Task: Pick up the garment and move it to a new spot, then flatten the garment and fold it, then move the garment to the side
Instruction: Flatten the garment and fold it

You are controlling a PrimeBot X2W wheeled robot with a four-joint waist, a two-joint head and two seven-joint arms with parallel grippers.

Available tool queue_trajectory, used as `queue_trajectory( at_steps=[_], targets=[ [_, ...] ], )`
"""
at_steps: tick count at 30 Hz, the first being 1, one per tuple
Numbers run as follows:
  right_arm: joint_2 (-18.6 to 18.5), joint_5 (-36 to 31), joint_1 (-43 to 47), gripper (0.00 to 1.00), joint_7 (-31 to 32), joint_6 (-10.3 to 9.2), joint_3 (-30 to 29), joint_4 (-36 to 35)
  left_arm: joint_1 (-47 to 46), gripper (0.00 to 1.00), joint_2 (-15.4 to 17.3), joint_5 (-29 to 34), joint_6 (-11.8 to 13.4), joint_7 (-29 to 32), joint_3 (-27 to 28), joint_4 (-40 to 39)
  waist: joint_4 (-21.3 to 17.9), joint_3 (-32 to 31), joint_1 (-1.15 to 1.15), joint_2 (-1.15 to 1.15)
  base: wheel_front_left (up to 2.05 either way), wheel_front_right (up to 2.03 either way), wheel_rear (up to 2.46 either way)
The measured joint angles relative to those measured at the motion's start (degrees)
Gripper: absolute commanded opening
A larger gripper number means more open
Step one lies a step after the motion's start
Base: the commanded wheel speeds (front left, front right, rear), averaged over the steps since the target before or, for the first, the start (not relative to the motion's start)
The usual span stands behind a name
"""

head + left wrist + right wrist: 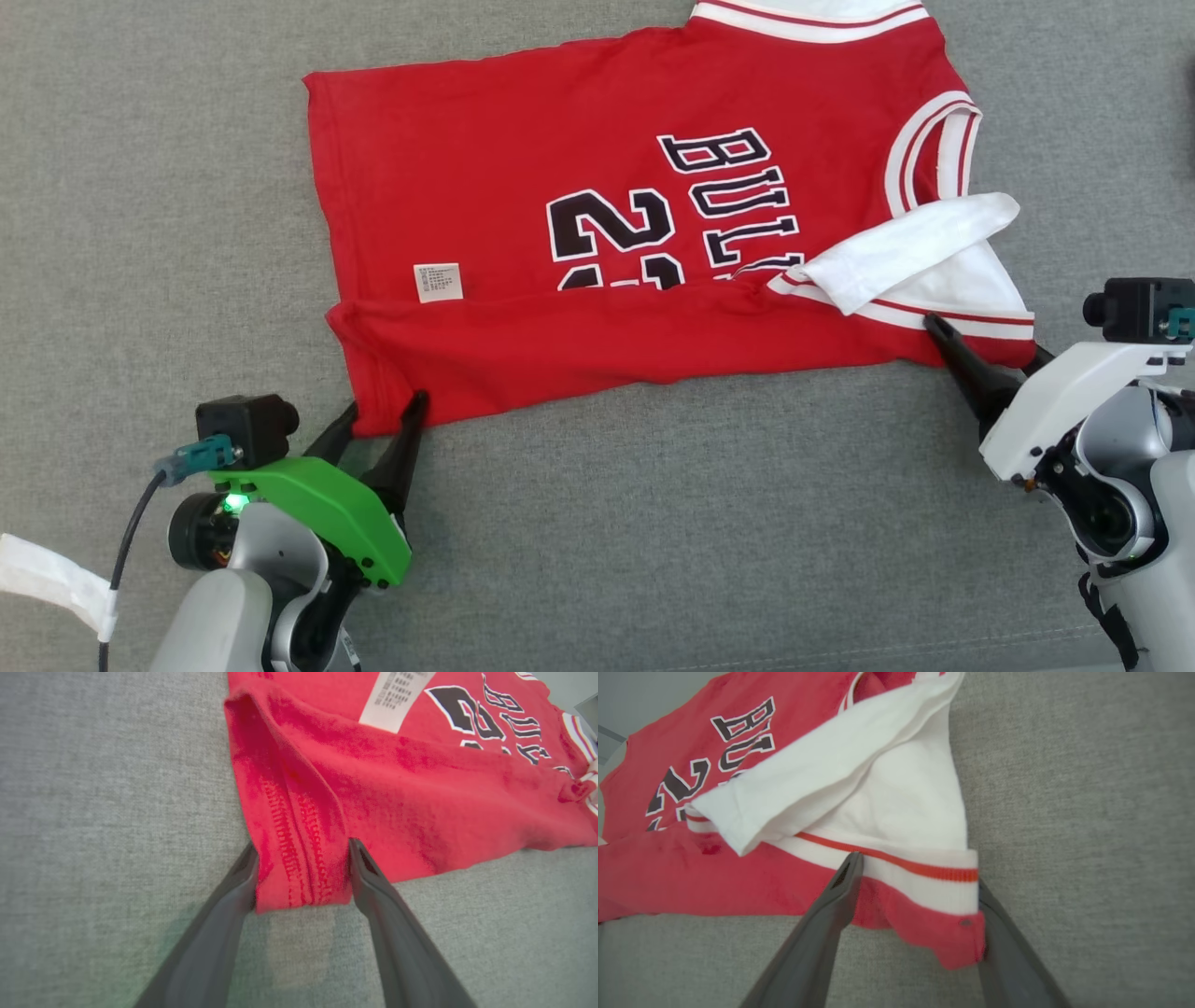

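My left gripper and right gripper stand open astride the near corners of the red jersey, which lies half-folded on grey cloth; I'd back straight out, snagging no hem.

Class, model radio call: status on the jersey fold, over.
Left gripper open, astride jersey hem corner. Right gripper open at armhole corner. Near edge folded over; white sleeve lies loose across it.
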Motion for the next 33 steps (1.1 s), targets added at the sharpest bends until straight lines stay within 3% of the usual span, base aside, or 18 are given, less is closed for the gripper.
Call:
queue_trajectory(
  at_steps=[6,11,17,23,24,25,26,27,30,33],
  targets=[
    [-2.71,2.08,-2.36,0.0,-0.92,0.01,0.77,2.24,-0.35,0.0,0.37,-1.21,-1.18,0.35,-1.71,1.41,0.02,-1.35,0.0,0.0,0.0,0.0,0.0],
    [-9.92,7.01,-3.12,0.0,1.77,0.07,2.25,-2.21,2.26,0.0,3.28,-3.78,-1.82,3.56,-3.16,-2.3,0.12,-3.44,0.0,0.0,0.0,0.0,0.0],
    [-17.86,13.69,-1.01,0.0,10.55,0.07,1.94,-8.37,7.65,0.0,5.91,-6.43,-2.0,6.66,-4.6,-10.16,0.09,-5.77,0.0,0.0,0.0,0.0,0.0],
    [-18.61,16.74,8.17,0.0,15.62,0.05,1.1,-9.32,14.69,0.0,4.09,-7.34,-0.32,5.15,-5.7,-12.6,0.26,-6.87,0.0,0.0,0.0,0.0,0.0],
    [-18.36,16.38,9.46,0.23,15.63,0.05,1.23,-9.1,15.46,0.0,3.77,-7.31,-0.02,4.82,-6.03,-12.57,0.35,-6.89,0.0,0.0,0.0,0.0,0.0],
    [-18.16,15.78,10.55,0.82,15.43,0.05,1.36,-8.82,16.07,0.33,3.54,-7.2,0.41,4.28,-6.14,-12.49,0.44,-6.88,0.0,0.0,0.0,0.0,0.0],
    [-18.01,15.35,11.28,1.0,15.19,0.05,1.35,-8.56,16.44,0.49,3.39,-7.1,0.64,4.06,-6.27,-12.48,0.51,-6.87,0.0,0.0,0.0,0.0,0.0],
    [-17.85,14.91,11.85,1.0,14.78,0.05,1.27,-8.24,16.75,1.0,3.28,-6.93,0.7,3.74,-6.46,-12.49,0.61,-6.87,0.0,0.0,0.0,0.0,0.0],
    [-18.0,12.76,11.98,1.0,12.24,0.04,0.13,-8.54,17.38,1.0,3.32,-6.47,1.43,3.13,-6.1,-12.91,0.84,-6.83,0.0,0.0,0.0,0.0,0.0],
    [-17.68,12.77,9.33,1.0,11.29,0.03,-1.25,-9.66,17.25,1.0,5.95,-3.78,2.46,2.81,-4.94,-14.82,0.8,-6.32,0.0,0.0,0.0,0.0,0.0]
  ],
)
